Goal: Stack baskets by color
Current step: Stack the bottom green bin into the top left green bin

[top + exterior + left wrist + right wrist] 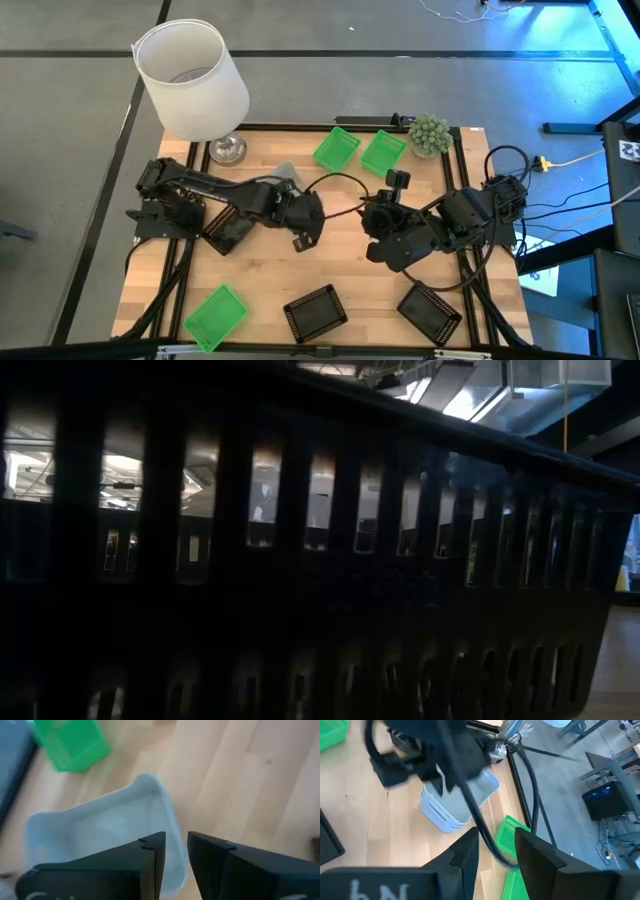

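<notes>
A stack of grey-white baskets [454,805] rests on the table at the far left-centre, partly under my left arm [285,178]. My left gripper [175,842] hovers above the stack, open, with the top basket [100,830] below its fingers. My right gripper [496,845] is raised at centre right [392,195], open, with nothing between its fingers. Two green baskets [335,148] [383,153] lie side by side at the far edge, and a third [215,317] at the near left. Black baskets [228,228] lie at the near edge [315,312] [430,312] and under the left arm.
A white lampshade on a metal foot [192,78] stands at the far left corner. A small green plant [428,133] sits at the far right. A black basket's mesh wall [320,610] fills the low view. Bare wood lies at the table's middle [340,265].
</notes>
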Controlling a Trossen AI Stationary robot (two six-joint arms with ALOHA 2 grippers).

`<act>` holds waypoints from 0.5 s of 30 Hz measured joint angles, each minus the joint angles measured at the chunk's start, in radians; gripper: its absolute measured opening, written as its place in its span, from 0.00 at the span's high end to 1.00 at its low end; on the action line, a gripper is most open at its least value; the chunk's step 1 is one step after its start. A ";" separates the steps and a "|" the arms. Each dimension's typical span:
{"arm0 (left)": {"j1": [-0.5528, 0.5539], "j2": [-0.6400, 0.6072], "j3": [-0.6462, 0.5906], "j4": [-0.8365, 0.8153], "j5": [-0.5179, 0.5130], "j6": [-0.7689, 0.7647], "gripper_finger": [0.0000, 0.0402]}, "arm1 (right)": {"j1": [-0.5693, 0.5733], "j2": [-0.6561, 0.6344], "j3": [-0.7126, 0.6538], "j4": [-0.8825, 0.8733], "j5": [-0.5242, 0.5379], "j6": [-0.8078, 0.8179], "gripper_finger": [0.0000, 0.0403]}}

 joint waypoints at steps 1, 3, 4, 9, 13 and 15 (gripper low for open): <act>-0.017 0.000 0.023 -0.046 -0.020 -0.006 0.82 | 0.001 -0.007 -0.003 0.001 0.000 0.003 0.68; -0.053 0.000 0.063 -0.118 -0.047 -0.028 0.82 | 0.001 -0.023 -0.020 0.000 0.000 0.004 0.68; -0.072 0.000 0.080 -0.155 -0.051 -0.042 0.82 | 0.001 -0.032 -0.034 0.001 0.000 0.013 0.68; -0.188 -0.004 0.136 -0.313 -0.042 -0.191 0.83 | 0.007 -0.086 -0.148 0.009 0.008 0.110 0.68; -0.291 -0.017 0.140 -0.407 0.010 -0.361 0.83 | 0.028 -0.107 -0.254 0.079 -0.003 0.114 0.68; -0.348 -0.022 0.140 -0.456 0.050 -0.475 0.83 | 0.038 -0.118 -0.305 0.130 -0.034 0.106 0.68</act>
